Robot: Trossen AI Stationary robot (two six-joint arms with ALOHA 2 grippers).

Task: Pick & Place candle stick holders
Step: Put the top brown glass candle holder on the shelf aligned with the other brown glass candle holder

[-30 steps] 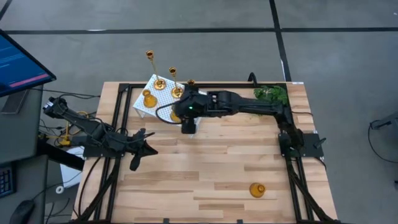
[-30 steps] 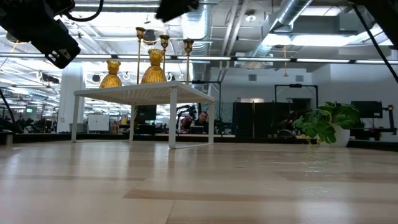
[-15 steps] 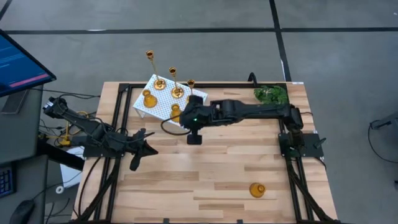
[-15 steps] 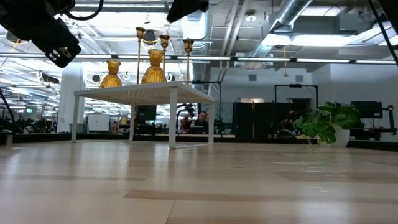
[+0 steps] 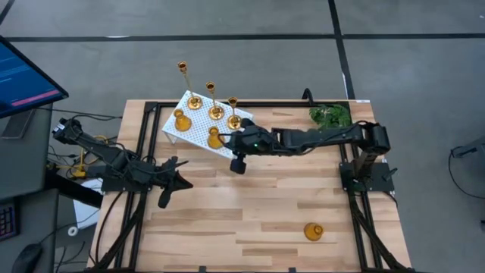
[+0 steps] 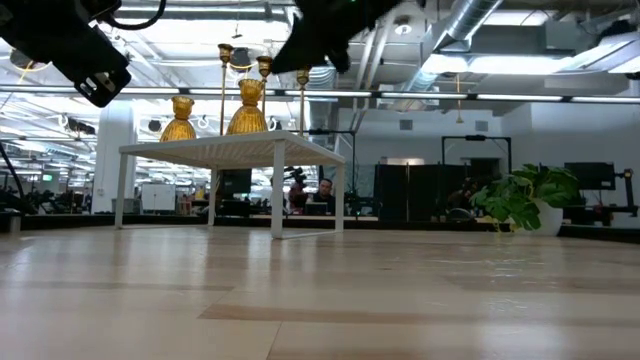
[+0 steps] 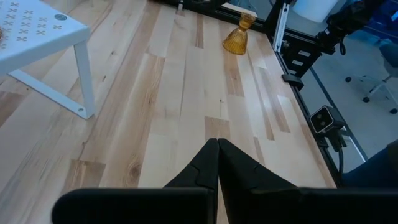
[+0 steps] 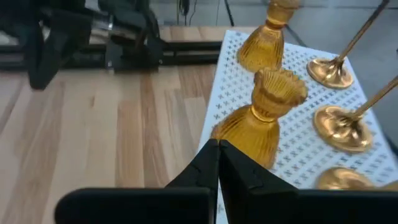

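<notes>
A: Where is the right gripper?

B: It hangs over the wooden table, just off the near edge of the small white perforated stand, at the end of an arm stretched across from the table's right edge. In its wrist view the two dark fingers lie pressed together, with nothing between them.

A: What is closest to it?

B: A short bell-shaped gold holder standing upright on the stand, near the stand's edge. A second short one stands farther back on the same surface.

A: And the tall ones?

B: Three thin-stemmed gold holders stand on the stand as well: one toward the far corner, one in the middle, one at the stand's right side. From the low view all five show above the stand's top, upright.

A: Is any holder off the stand?

B: Yes, one short bell-shaped holder sits alone on the table near the front right corner, well apart from the rest.

A: The left gripper?

B: It rests over the table's left edge, fingers closed against each other and empty, pointing across the boards toward that lone holder.

A: Anything else on the table?

B: A green leafy plant at the far right corner.
</notes>
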